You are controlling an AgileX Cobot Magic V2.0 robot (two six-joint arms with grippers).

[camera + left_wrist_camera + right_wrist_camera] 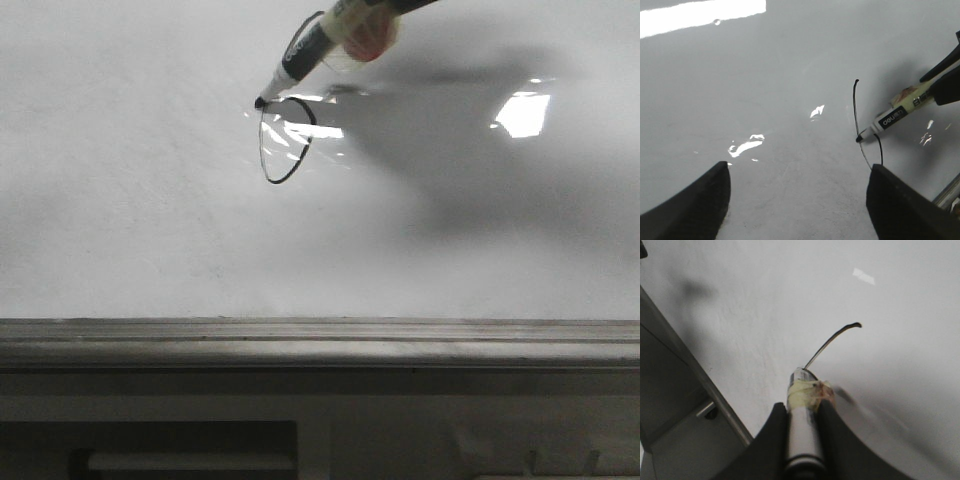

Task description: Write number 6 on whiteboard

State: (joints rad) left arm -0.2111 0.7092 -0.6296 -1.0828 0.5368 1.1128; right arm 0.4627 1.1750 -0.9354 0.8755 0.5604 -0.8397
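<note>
The whiteboard point(150, 220) fills the front view. The number 6 point(287, 142) shows there as a narrow black oval loop; its tall curve is partly hidden behind the marker. A black-tipped marker point(300, 55) with yellowish tape slants down from the top, its tip at the loop's upper left end. My right gripper point(801, 407) is shut on the marker point(802, 430), and the curved stroke point(832, 342) runs out beyond it. My left gripper point(799, 172) is open and empty over bare board, left of the stroke point(856, 107) and the marker point(890, 119).
A grey metal rail point(320, 340) edges the board's near side, with a grey cabinet point(180, 450) below it. The rail also shows in the right wrist view point(687, 365). A bright rectangular light reflection point(522, 113) lies at the right of the board.
</note>
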